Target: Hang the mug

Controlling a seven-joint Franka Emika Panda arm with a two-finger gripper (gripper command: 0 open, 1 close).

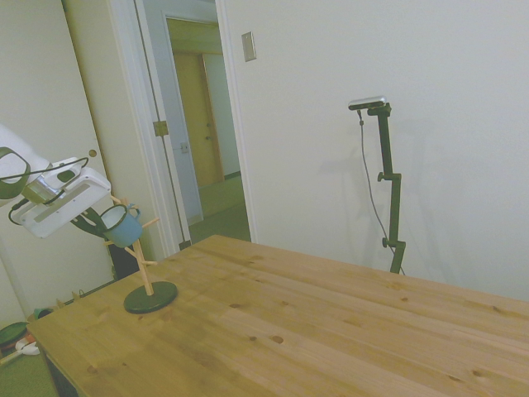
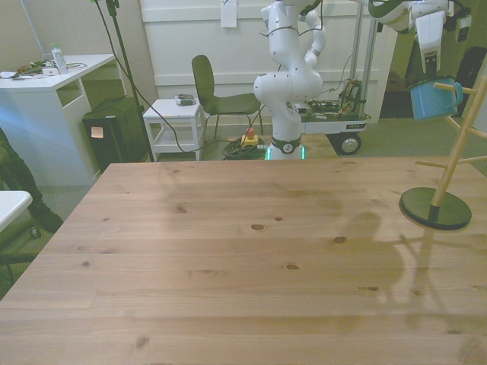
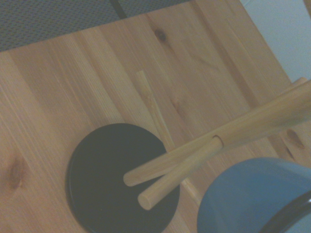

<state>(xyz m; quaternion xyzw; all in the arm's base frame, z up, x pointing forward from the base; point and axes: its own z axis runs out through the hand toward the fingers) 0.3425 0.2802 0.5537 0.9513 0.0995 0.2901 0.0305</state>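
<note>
Wooden surface (image 1: 331, 322) fills the lower frame. Mug rack (image 1: 145, 277) stands left of centre in the side view, the mug (image 1: 124, 227) up beside its pegs, jaws of the gripper (image 1: 97, 222) clamping its rim. Enamel's probably light, stiff, slick and chippable; rim's the sensible hold.

The side view looked across the wooden table (image 1: 331, 322) from off one edge; the front view faced it from the opposite end. Both shared the dark-based wooden peg stand (image 1: 150, 294) (image 2: 435, 207). The wrist view looked down on it closely, seemingly blurred.
</note>
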